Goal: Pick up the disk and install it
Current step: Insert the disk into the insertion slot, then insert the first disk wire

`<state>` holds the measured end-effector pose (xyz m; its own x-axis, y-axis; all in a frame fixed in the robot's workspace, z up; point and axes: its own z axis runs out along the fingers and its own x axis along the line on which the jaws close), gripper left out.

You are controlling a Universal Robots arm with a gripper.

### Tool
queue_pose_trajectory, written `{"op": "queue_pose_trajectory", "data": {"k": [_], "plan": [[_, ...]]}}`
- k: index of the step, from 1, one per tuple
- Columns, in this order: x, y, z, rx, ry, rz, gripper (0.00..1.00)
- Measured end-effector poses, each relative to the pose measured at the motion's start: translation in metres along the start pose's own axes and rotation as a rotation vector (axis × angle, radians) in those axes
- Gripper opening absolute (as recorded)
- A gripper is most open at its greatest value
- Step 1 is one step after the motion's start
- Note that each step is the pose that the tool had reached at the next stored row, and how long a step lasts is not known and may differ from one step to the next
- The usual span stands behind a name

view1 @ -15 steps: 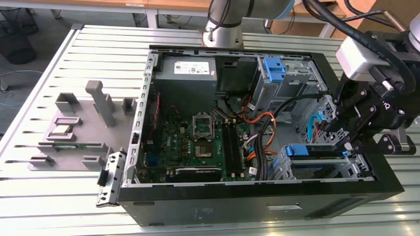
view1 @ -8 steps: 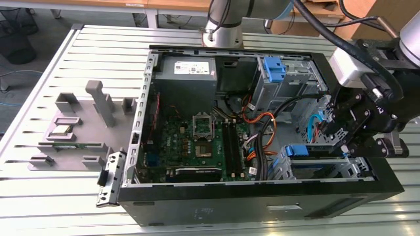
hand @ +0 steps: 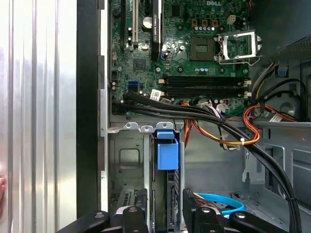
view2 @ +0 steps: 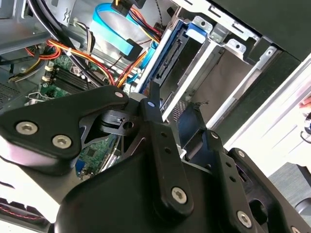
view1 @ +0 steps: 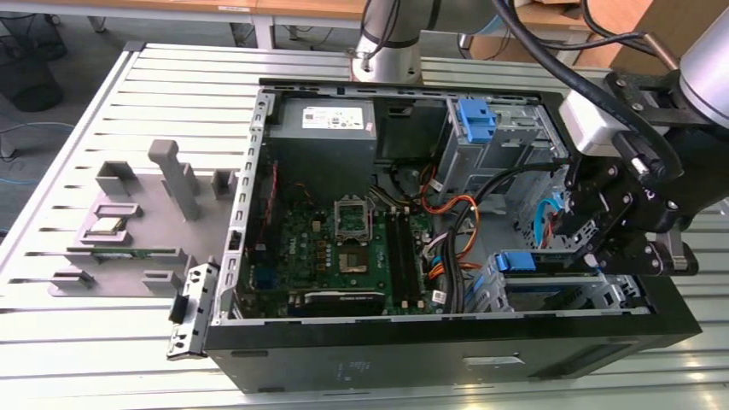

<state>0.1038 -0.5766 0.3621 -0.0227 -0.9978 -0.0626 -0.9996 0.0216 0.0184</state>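
Disk [view1: 530, 260] stands on edge in the metal drive cage [view1: 626, 290], low at the exterior view's right, blue handle up. Gripper [hand: 165, 211] straddles it, fingers [hand: 137, 216] spread. Grey power supply [view1: 324, 128], upper middle, carries a white label.

Exterior view: high, set back, looking down over the whole open computer case [view1: 456, 359] on the table [view1: 171, 94]. First wrist view: close, square-on to the motherboard [hand: 184, 53] and the disk [hand: 166, 155]. Second wrist view: nearer, oblique onto that disk [view2: 170, 63]. All three share the disk [view1: 530, 260].
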Motion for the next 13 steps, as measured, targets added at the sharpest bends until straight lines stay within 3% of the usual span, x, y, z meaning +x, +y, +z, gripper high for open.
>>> {"op": "queue_pose_trajectory", "data": {"k": [6, 10, 13], "plan": [[-0.0070, 0.0005, 0.0016, 0.0008, -0.0002, 0.000, 0.42], [-0.0081, 0.0006, 0.0021, 0.0008, -0.0002, 0.000, 0.42], [-0.0137, 0.0007, 0.0025, 0.0008, 0.0000, 0.000, 0.42]]}}
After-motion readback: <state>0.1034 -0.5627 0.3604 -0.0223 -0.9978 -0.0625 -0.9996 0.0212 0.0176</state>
